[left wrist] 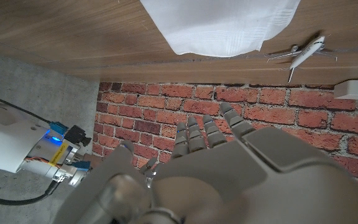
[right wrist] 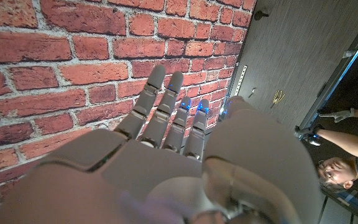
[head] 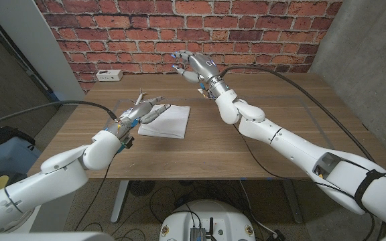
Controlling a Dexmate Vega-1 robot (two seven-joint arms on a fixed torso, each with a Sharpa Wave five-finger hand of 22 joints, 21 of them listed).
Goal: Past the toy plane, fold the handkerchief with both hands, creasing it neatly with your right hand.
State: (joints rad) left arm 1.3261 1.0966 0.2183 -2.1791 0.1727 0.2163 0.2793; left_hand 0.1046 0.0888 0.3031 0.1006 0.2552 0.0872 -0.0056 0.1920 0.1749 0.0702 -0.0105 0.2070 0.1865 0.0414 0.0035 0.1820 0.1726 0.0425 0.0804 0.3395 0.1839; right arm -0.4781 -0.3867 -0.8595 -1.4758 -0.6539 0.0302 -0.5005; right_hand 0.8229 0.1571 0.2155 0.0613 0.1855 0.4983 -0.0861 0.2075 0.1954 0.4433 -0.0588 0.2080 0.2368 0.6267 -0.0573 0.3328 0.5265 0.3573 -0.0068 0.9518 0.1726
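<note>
Handkerchief lies folded, a white slightly skewed rectangle, on the wooden counter just left of centre in the head frame. Its left edge is well below the fingertips of the left robot hand, which reaches in from the lower left with fingers stretched out together toward the cloth — holding nothing. In the left wrist frame the same hand fills the lower half, its fingers straight and empty, with the handkerchief at the top centre and the toy plane at the upper right, near the counter's far edge. The plane is white, and lies close beside the cloth. A white power strip sits at the back of the counter, upper left of the head frame, by the brick wall.

Right robot hand is raised above the counter in the upper middle of the head frame, fingers partly curled and empty, well away from the handkerchief. In the right wrist frame this hand shows its palm side in the lower half, fingers pointing up against the bricks — nothing between them. A person shows at the right edge of that frame.
</note>
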